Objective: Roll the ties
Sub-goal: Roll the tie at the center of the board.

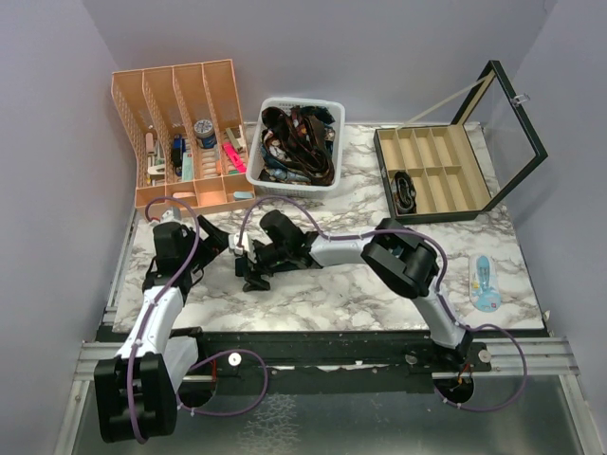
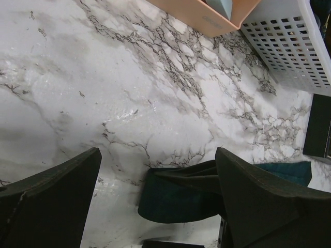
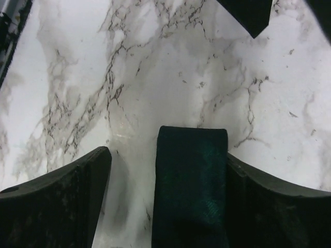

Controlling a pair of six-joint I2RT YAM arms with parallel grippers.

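Note:
A dark teal-navy tie [image 3: 190, 181] lies flat on the marble table [image 3: 155, 77], its squared folded end between my right gripper's [image 3: 168, 155] open fingers, against the right finger [image 3: 274, 206]. In the left wrist view a folded, curled part of the same tie [image 2: 173, 199] lies between my left gripper's [image 2: 158, 155] wide-open fingers, close to the right finger [image 2: 269, 201]. In the top view the left gripper [image 1: 216, 239] and right gripper [image 1: 248, 265] meet at the table's left-middle, and the tie is mostly hidden under them. More ties fill the white basket [image 1: 294, 142].
An orange desk organiser [image 1: 185, 123] stands at the back left next to the basket. An open dark box with compartments [image 1: 432, 171] at the back right holds one rolled tie [image 1: 406, 188]. A small blue-and-white object [image 1: 484, 282] lies at the right.

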